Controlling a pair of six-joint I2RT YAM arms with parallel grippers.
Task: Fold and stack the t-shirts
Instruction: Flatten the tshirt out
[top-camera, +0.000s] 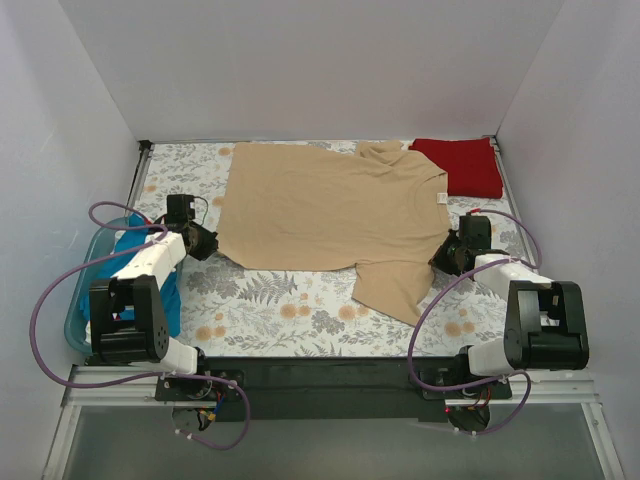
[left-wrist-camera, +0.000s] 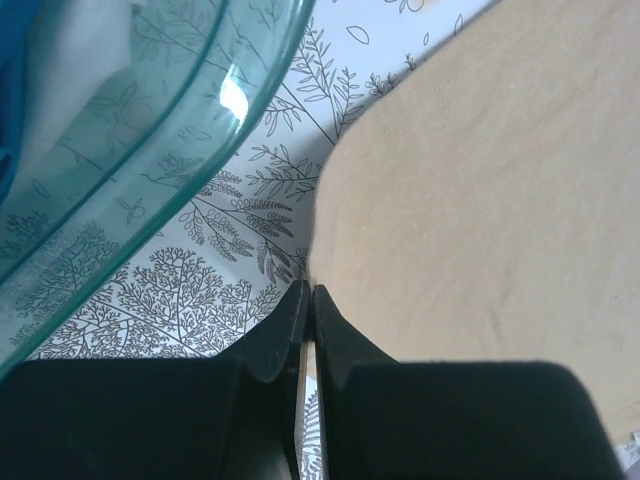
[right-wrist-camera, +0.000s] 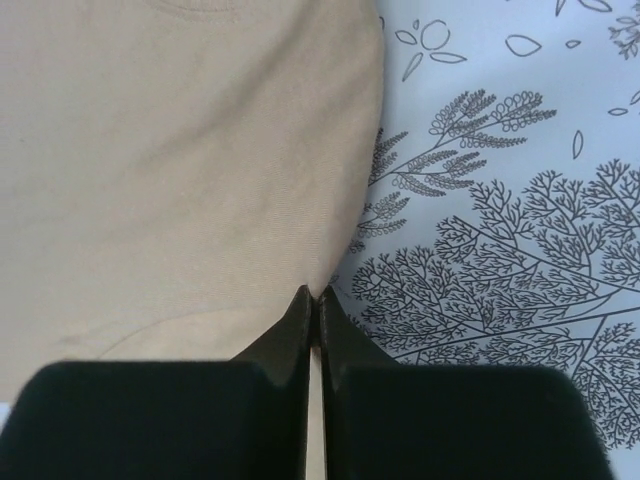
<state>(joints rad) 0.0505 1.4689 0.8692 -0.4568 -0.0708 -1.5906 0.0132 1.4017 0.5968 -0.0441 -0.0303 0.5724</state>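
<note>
The tan t-shirt lies spread flat on the table, collar towards the back right. A dark red t-shirt lies folded at the back right corner. A teal blue t-shirt sits in the tub at the left. My left gripper is at the tan shirt's left edge; in the left wrist view the jaws are shut with a sliver of tan cloth between them. My right gripper is at the shirt's right edge, jaws shut on the tan cloth.
The light blue plastic tub stands at the table's left edge beside the left arm; its rim is close to the left gripper. The floral tablecloth covers the table. White walls enclose three sides.
</note>
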